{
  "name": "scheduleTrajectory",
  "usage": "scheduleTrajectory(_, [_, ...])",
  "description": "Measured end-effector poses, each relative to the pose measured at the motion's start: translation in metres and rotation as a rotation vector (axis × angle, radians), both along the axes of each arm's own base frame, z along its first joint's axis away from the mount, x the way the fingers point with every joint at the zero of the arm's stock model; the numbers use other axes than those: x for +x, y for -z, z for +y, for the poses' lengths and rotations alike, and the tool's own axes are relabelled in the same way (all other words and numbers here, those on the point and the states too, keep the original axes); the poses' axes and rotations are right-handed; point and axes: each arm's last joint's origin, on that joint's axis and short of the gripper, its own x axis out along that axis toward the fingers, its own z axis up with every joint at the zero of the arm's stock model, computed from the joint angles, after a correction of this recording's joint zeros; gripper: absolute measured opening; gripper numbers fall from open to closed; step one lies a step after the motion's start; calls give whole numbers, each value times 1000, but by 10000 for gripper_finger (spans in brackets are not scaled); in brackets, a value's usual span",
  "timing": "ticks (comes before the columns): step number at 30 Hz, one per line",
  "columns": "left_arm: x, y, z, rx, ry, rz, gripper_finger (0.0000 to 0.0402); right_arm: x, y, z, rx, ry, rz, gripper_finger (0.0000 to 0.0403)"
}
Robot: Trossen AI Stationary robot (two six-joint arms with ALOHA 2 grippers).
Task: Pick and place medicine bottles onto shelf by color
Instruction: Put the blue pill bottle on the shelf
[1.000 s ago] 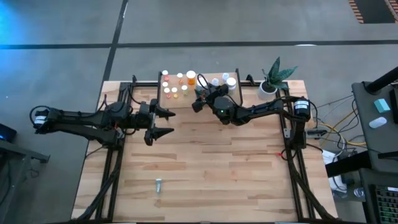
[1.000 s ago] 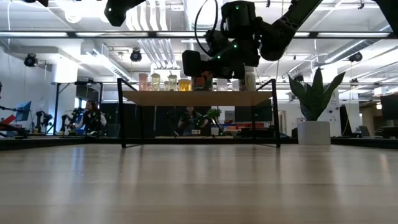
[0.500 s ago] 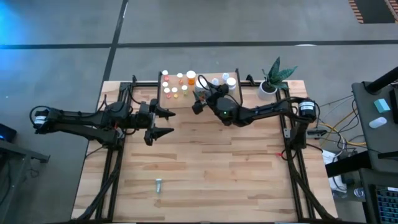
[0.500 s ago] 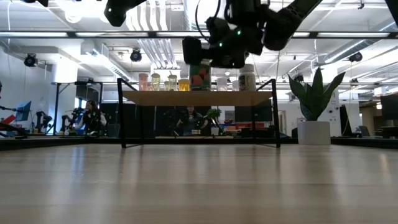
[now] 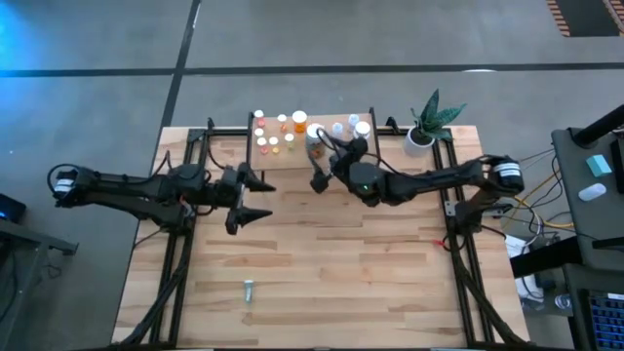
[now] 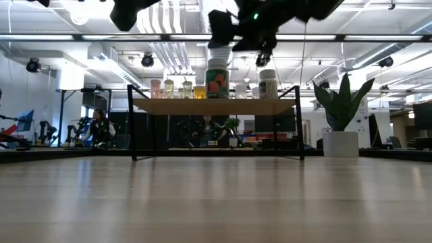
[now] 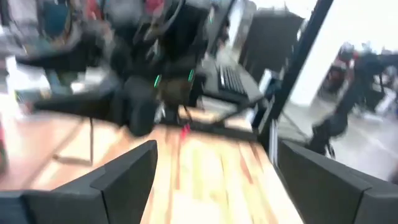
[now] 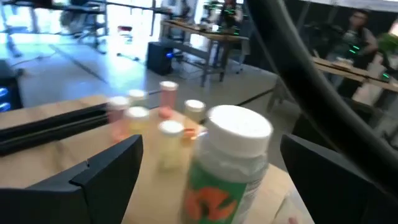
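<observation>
**Green bottle stands on the shelf, right claw open in front of it**

A green medicine bottle [image 6: 217, 79] with an orange label and a white cap stands upright on the shelf [image 6: 216, 106], free of any grip. In the right wrist view it sits just ahead of the right gripper [image 8: 208, 177], centred between the 2 spread fingers, neither of which touches it. Beyond the green bottle from that claw stand smaller bottles [image 8: 163, 121], yellow, orange and pink, all white-capped. From above, the right gripper [image 5: 318, 166] hangs at the shelf's near edge. The left gripper [image 5: 255, 195] hovers over the table [image 5: 322, 263] beside the shelf's left end, its jaws wide and holding nothing. A small vial [image 5: 249, 289] lies alone on the table, well apart from both claws.
</observation>
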Motion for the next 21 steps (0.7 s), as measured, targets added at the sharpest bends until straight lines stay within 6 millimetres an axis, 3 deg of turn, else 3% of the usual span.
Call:
scheduleTrajectory(10, [1,23,-36,-99,77,263,315,-48,-23,78,-61,-174,6,370])
scheduleTrajectory(16, [4,44,-66,-171,86,455,315,-74,-16,99,-13,-254,-28,370])
scheduleTrajectory(21, [5,54,-91,-234,90,653,315,-83,-2,108,6,-291,-13,370])
